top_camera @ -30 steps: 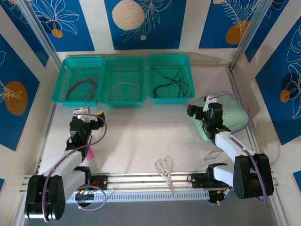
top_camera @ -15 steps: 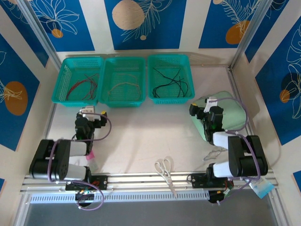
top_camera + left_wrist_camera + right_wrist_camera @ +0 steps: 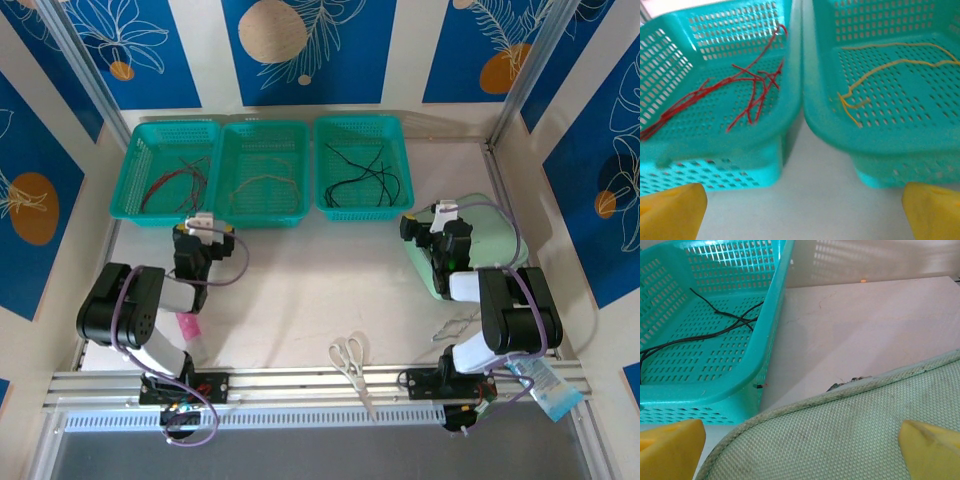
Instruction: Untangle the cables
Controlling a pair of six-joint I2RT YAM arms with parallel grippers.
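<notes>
The cables lie sorted by colour in three teal baskets at the back of the table. Red cables fill the left basket. Yellow-tan cables lie in the middle basket, and black cables in the right one. My left gripper is open just in front of the gap between the left and middle baskets, with only bare table between its yellow fingertips. My right gripper is open low over a green mat, holding nothing.
The green woven mat lies at the right, near the black-cable basket. Scissors rest near the front rail. A pink scrap sits by the left arm and a bent metal wire by the right arm.
Both arms have moved slightly toward the back of the table. The left gripper has moved right and toward the baskets. The right gripper has shifted slightly toward the back over the mat.
</notes>
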